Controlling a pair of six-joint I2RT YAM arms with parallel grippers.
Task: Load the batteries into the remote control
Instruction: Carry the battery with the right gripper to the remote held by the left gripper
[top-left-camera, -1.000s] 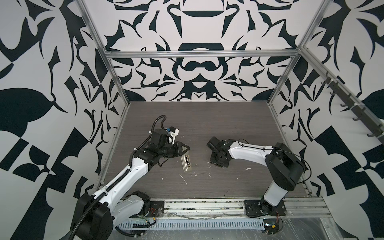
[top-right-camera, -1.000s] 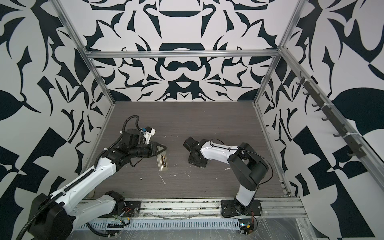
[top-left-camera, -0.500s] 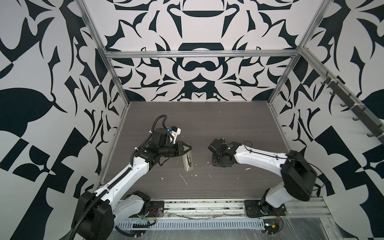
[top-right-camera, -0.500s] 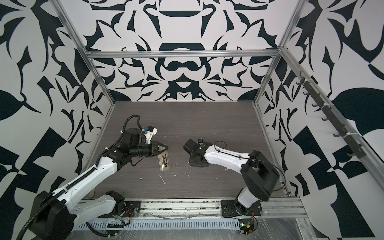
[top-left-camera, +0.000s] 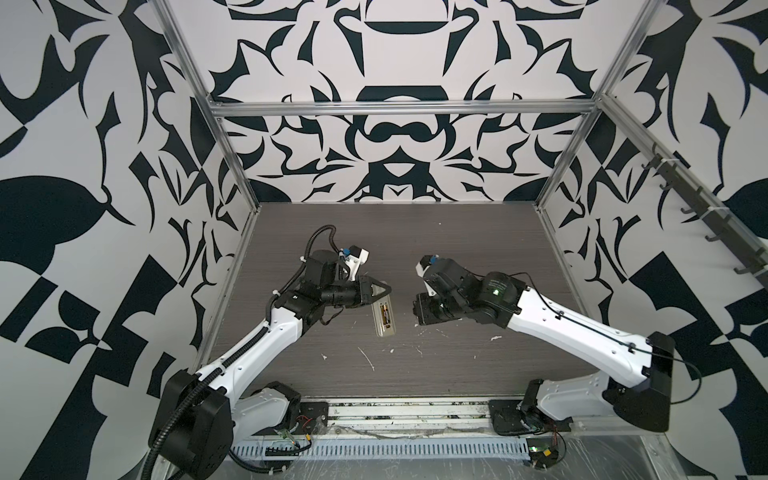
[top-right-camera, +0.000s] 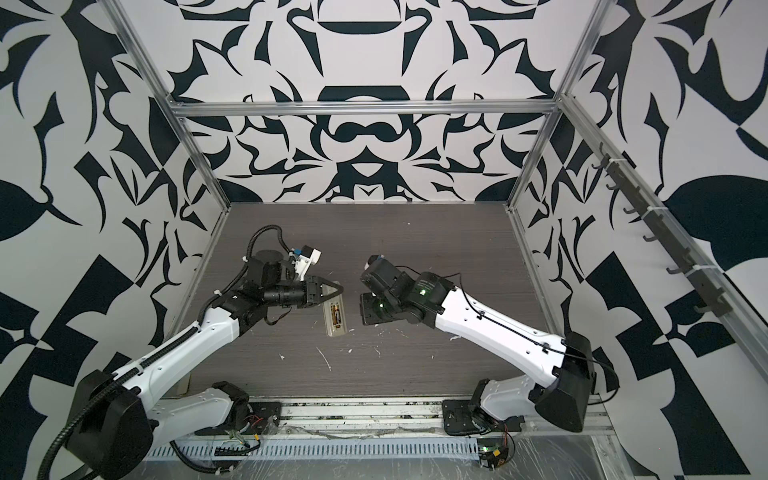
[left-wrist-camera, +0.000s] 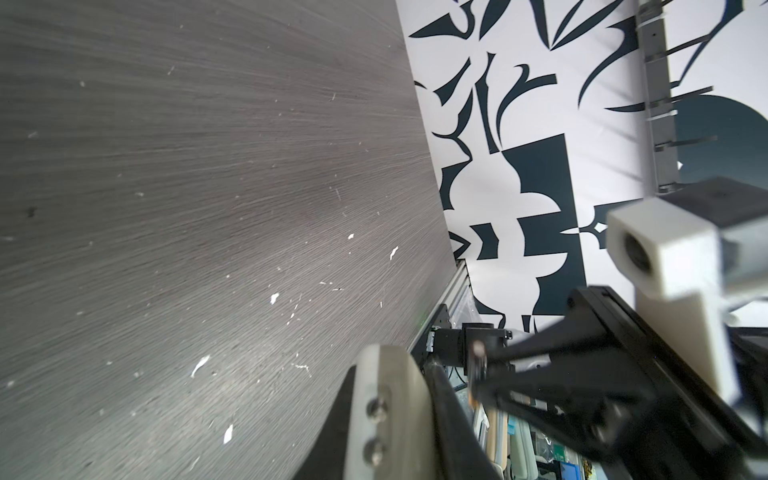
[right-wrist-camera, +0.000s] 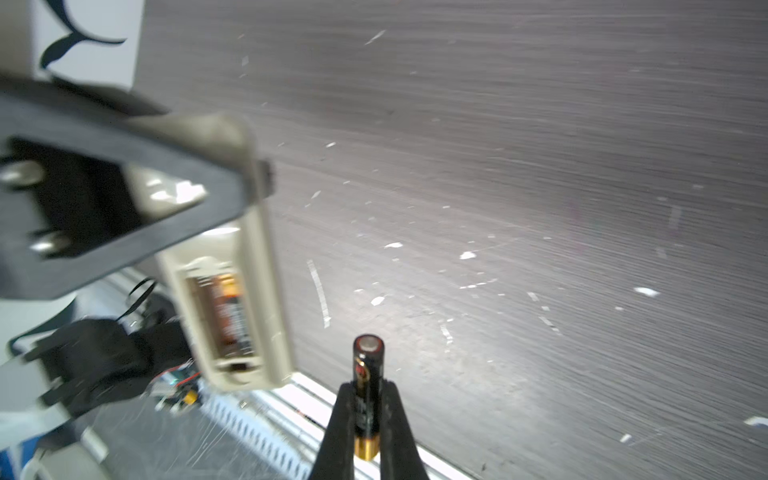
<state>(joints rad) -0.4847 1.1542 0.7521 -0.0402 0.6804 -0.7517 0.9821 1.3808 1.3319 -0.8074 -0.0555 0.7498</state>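
Observation:
My left gripper (top-left-camera: 384, 291) is shut on the upper end of the white remote control (top-left-camera: 383, 318), in both top views (top-right-camera: 334, 318). The remote's pale back faces up with its battery recess uncovered. One dark, copper-marked battery (right-wrist-camera: 230, 316) lies in the recess. My right gripper (right-wrist-camera: 368, 385) is shut on a second battery (right-wrist-camera: 368, 365), which stands out past the fingertips, silver end first. It hovers a short way right of the remote (right-wrist-camera: 266, 270). In the top views the right gripper (top-left-camera: 419, 309) faces the remote across a small gap. In the left wrist view the remote's pale end shows between the left gripper's dark fingers.
The dark wood-grain tabletop (top-left-camera: 415, 249) carries white flecks and scratches (top-left-camera: 368, 359) in front of the remote. An aluminium rail (top-left-camera: 407, 411) and cable duct run along the front edge. Patterned walls close in three sides; a hook rail (top-left-camera: 706, 216) is on the right wall.
The right arm's elbow has swung out to the right and lowered, while its gripper with the battery rose well up. The left gripper with the remote shifted a little right.

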